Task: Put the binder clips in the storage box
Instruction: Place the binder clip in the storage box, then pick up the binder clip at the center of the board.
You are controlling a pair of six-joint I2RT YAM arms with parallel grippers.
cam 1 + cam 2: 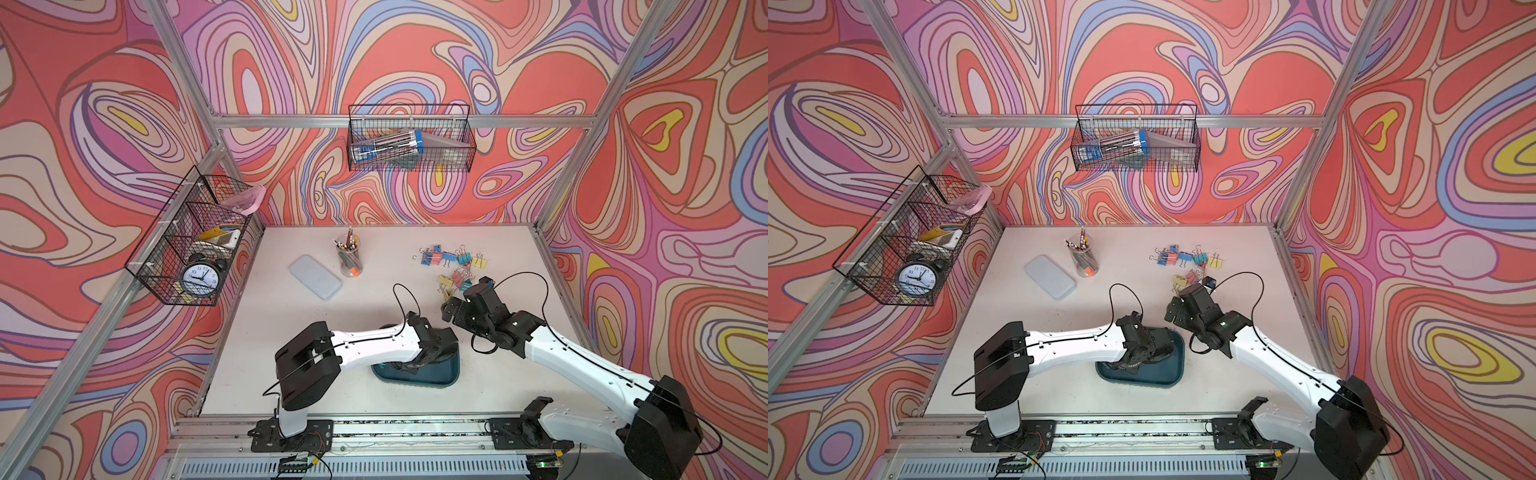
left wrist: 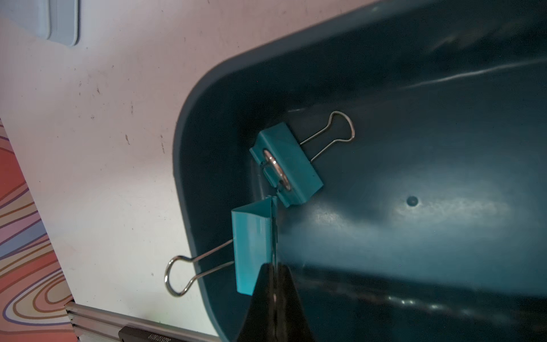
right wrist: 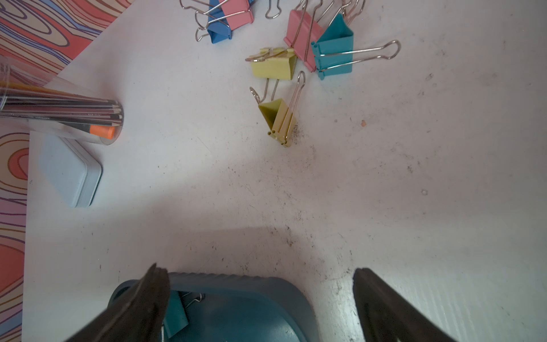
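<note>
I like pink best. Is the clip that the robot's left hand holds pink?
No, the clip pinched in the left hand is teal, with silver wire handles.

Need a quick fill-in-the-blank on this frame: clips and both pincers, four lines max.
1. The left pincer is shut on a ____ binder clip at the rim of the storage box.
2. In the left wrist view, ____ loose clip lies on the box floor.
3. The right pincer stands ____ and holds nothing.
4. The pencils stand in a clear ____ next to the pale lid.
Missing words: teal; one; open; cup.
</note>
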